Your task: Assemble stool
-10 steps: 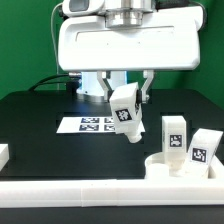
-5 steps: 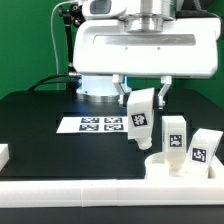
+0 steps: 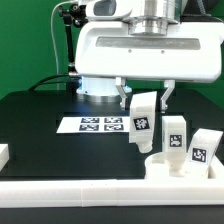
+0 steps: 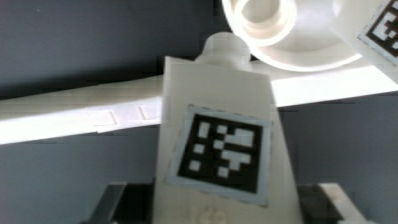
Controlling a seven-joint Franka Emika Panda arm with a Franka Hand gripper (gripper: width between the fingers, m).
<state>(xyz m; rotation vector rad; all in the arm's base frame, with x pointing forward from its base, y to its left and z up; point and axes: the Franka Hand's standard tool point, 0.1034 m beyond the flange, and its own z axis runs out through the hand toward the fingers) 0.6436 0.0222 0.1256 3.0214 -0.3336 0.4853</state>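
gripper [image 3: 147, 100] clamped on tagged white leg [image 3: 142, 122], seemingly just above seat disc [image 3: 168, 166]

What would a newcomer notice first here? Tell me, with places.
The gripper holds a tagged white leg roughly upright, mid-scene in the exterior view, beside the marker board. Two more legs stand in the round seat disc at the exterior view's lower right.

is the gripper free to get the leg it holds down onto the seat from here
Probably yes: the gripper, shut on the leg, hangs close to the seat, and nothing shows between them.
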